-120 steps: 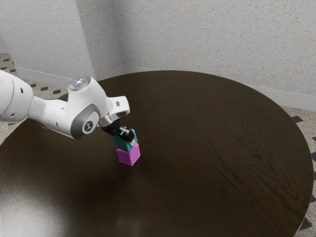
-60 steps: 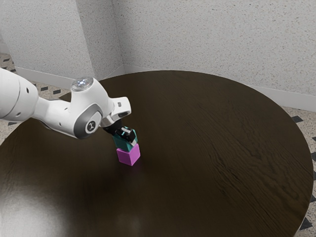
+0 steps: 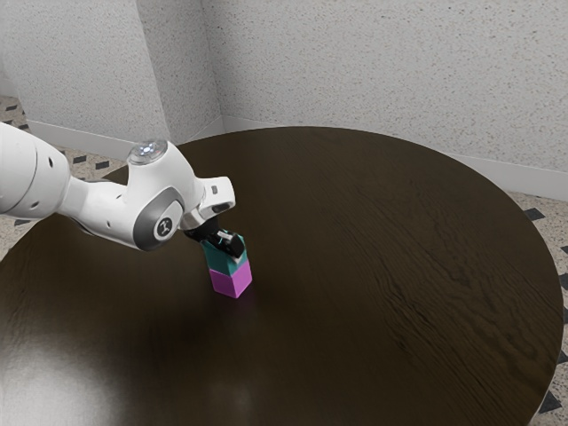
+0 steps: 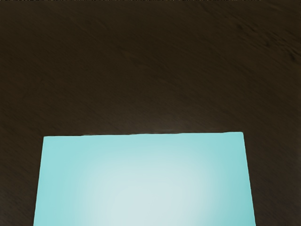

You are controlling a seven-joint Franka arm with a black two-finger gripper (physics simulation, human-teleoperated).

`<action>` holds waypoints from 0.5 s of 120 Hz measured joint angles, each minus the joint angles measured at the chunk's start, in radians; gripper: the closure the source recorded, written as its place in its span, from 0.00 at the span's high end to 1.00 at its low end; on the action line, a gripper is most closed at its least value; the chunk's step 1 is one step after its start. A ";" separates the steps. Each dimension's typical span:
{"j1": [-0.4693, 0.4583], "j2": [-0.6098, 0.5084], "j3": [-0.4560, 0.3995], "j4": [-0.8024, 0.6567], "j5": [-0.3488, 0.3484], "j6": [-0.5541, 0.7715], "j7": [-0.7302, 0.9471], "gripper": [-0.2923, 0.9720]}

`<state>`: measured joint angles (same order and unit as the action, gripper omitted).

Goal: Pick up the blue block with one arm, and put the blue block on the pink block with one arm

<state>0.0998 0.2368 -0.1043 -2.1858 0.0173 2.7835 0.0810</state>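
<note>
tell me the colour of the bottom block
The bottom block is pink, clearest in the exterior view.

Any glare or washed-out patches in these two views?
Exterior view: a pale sheen lies on the table at lower left, while the rest stays dark. Wrist view: the blue block is washed almost white at its middle and cyan toward its edges.

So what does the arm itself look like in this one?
The arm is glossy white, built from rounded, tubular links. One joint carries a round grey cap with a small white mark, and a silvery dome sits above it. The gripper is black and is mounted on a white hand housing.
</note>
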 joint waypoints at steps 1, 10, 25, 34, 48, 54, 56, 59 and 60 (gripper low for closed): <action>0.000 0.000 0.000 0.000 0.000 0.000 0.001 0.68; 0.000 -0.017 -0.001 0.000 -0.001 -0.001 0.006 0.71; 0.000 -0.100 -0.006 -0.005 -0.006 -0.007 0.013 0.74; -0.001 -0.119 -0.008 -0.006 -0.008 -0.026 0.016 0.75; -0.007 -0.134 -0.009 -0.001 -0.008 -0.051 0.021 0.76; -0.009 -0.139 -0.009 -0.001 -0.008 -0.058 0.023 0.76; -0.009 -0.139 -0.009 -0.001 -0.008 -0.060 0.023 0.76; -0.008 -0.140 -0.009 -0.001 -0.008 -0.063 0.024 0.76; -0.008 -0.140 -0.009 -0.001 -0.008 -0.064 0.025 0.76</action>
<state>0.0914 0.0967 -0.1135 -2.1870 0.0093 2.7196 0.1055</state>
